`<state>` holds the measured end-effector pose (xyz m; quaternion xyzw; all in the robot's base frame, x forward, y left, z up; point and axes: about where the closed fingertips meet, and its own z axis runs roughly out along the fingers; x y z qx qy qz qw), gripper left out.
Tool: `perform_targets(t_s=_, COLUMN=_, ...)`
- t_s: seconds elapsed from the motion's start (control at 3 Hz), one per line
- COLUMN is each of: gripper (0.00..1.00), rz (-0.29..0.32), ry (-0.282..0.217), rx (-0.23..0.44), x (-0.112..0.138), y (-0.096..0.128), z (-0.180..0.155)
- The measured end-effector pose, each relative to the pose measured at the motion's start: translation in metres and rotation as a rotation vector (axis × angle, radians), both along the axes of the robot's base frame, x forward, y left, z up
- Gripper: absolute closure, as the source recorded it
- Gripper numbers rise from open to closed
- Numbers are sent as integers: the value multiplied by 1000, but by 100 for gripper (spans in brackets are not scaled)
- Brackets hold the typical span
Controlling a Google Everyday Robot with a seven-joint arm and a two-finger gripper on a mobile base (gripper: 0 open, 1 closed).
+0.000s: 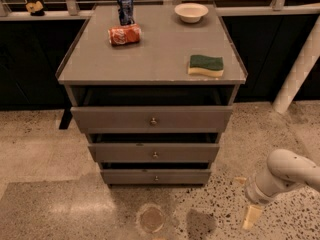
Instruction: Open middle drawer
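Observation:
A grey cabinet (150, 59) stands in the middle of the view with three flat-fronted drawers stacked one below another. The middle drawer (125, 153) is the mid-sized front, with a small round metal knob (155, 155) at its centre. A dark gap shows above its front. The wider top drawer (110, 119) is above it and the narrower bottom drawer (130, 177) below it. My gripper (251, 216) hangs from the white arm (282, 176) at the lower right, low over the floor. It is to the right of the drawers and below their level, well apart from the knob.
On the cabinet top stand a blue can (125, 8), a red can on its side (124, 35), a white bowl (191, 12) and a green-and-yellow sponge (205, 65). A white pillar (300, 69) leans at the right. A round mark (151, 218) lies on the speckled floor.

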<state>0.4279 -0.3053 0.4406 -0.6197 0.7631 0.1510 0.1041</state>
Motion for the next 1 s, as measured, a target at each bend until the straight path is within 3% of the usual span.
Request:
perform_targets(t_s=0.33, gripper=0, rz=38, ry=-87, rx=13, x=34, y=23, z=-10)
perform_targets(t_s=0.67, gripper=0, rz=59, ry=-215, rx=33, x=64, y=47, z=-4)
perform_targets(t_s=1.0, gripper=0, rz=59, ry=-215, rx=33, x=64, y=47, z=-4)
